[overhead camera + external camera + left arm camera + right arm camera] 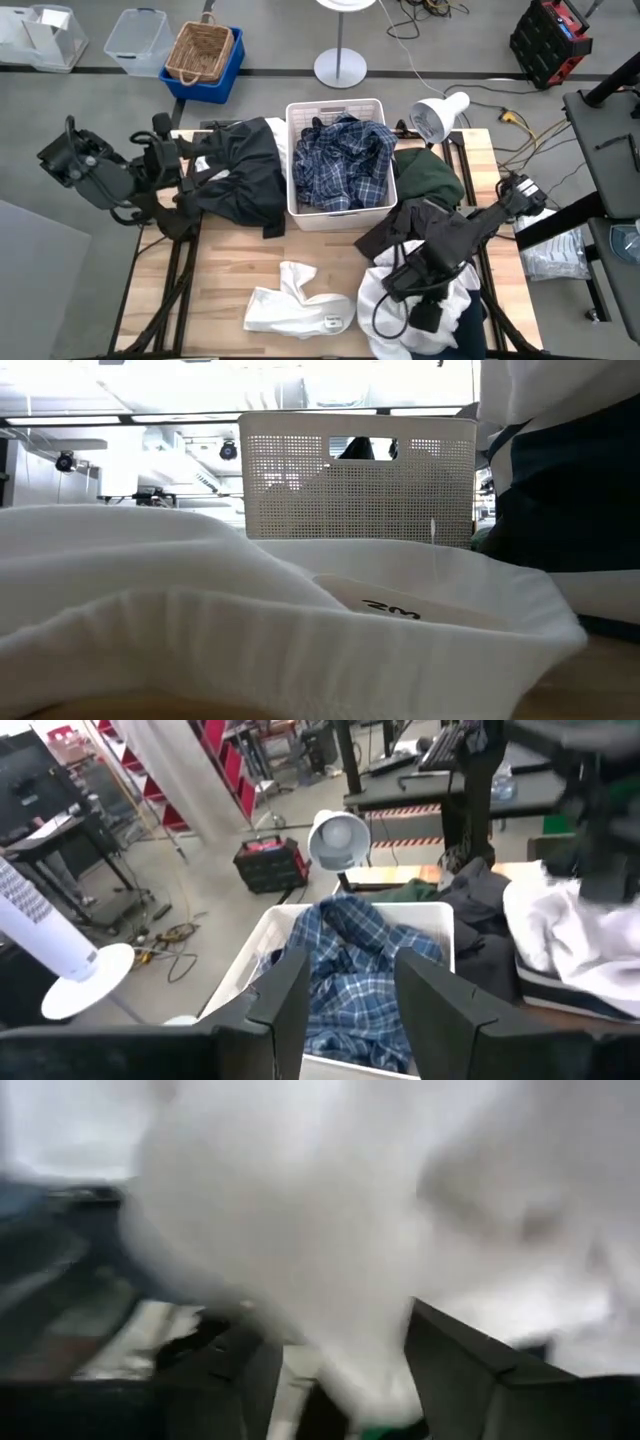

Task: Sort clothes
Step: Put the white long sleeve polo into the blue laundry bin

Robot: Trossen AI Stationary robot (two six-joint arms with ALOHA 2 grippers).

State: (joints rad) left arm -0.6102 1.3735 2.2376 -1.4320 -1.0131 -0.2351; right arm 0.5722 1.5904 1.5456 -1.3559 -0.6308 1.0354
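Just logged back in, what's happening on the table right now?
Clothes sorting is underway. The white bin at the table's middle already holds the plaid shirt. The right gripper is down on the white garment pile at the table's near right corner, fingers apart with white fabric between them. The left gripper waits open at the left edge, over the black garment. Another white garment lies alone at the front.

A dark printed mark shows inside the white garment (390, 610), but it cannot be read.
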